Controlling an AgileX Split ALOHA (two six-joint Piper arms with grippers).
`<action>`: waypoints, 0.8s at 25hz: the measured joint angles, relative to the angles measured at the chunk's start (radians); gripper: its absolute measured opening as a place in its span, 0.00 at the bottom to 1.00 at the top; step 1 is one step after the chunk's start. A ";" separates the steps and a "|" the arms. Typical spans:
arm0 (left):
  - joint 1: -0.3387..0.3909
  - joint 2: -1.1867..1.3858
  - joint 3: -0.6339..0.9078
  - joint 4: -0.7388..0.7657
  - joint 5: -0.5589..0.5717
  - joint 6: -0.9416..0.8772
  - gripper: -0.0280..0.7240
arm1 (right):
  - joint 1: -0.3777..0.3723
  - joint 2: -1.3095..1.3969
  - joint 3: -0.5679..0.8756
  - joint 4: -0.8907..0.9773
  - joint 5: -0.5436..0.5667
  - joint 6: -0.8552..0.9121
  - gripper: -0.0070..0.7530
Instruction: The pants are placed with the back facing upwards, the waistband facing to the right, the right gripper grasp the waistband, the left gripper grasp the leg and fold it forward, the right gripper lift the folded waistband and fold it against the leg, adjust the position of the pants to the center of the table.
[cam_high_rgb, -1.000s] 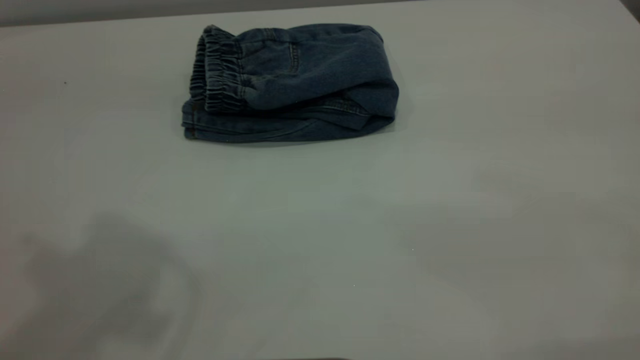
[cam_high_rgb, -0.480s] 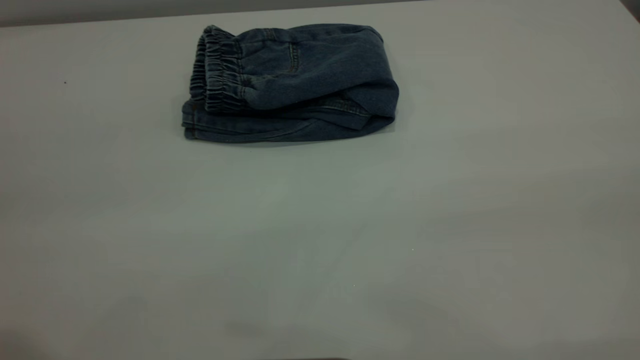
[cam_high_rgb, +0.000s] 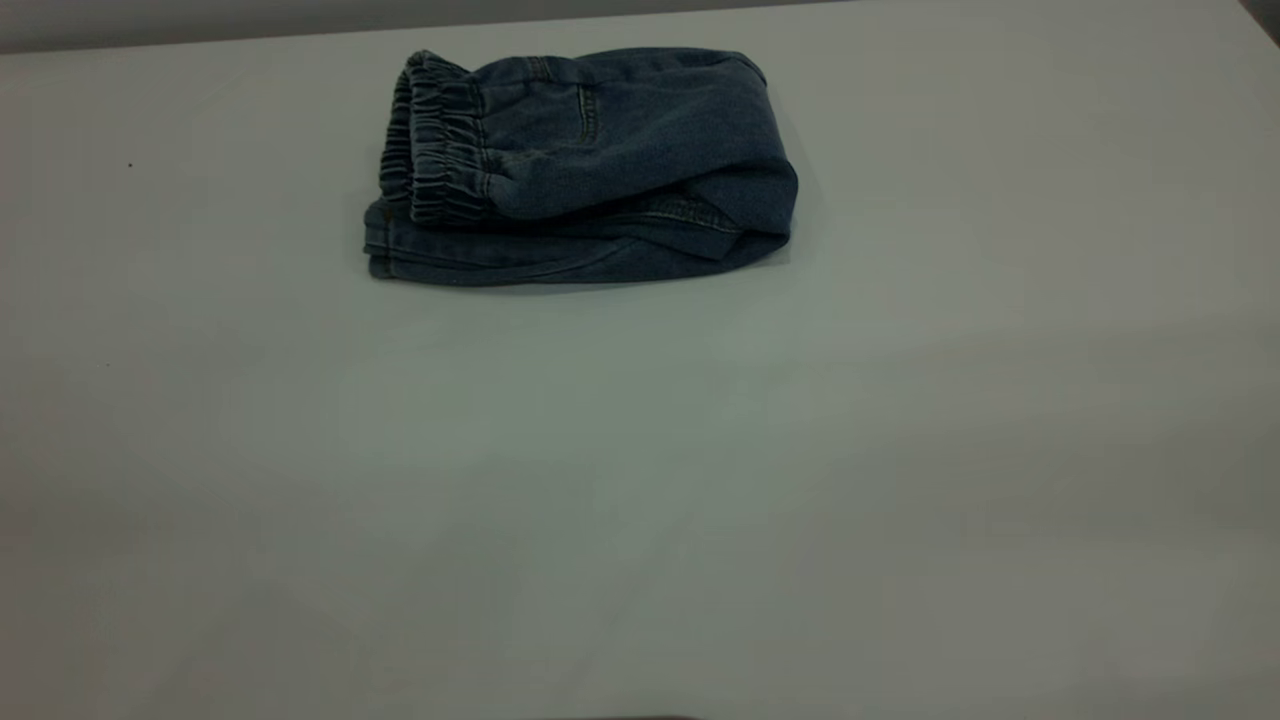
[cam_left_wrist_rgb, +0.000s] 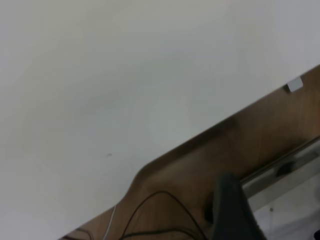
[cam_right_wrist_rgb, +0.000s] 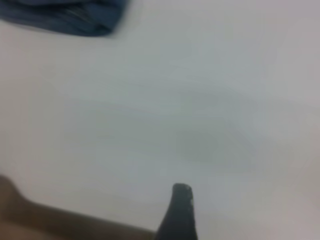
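Pants (cam_high_rgb: 585, 165) folded on desk (cam_high_rgb: 640, 480), far of centre.
Folding looks complete; centring remains. Both claws' states cannot be told.

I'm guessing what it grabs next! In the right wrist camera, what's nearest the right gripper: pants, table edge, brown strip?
From the right gripper:
1. Table edge, just beside it.
2. Brown strip past that edge, too close to call.
3. Pants, far across the table.
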 joint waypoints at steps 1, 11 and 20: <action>0.000 -0.008 0.014 0.000 -0.003 0.000 0.54 | 0.000 -0.004 0.013 -0.008 -0.007 0.008 0.78; 0.000 -0.015 0.099 0.000 -0.076 0.000 0.54 | 0.000 -0.092 0.042 -0.023 -0.026 0.027 0.78; 0.000 -0.017 0.135 -0.002 -0.064 -0.011 0.54 | 0.000 -0.159 0.042 -0.024 -0.026 0.027 0.78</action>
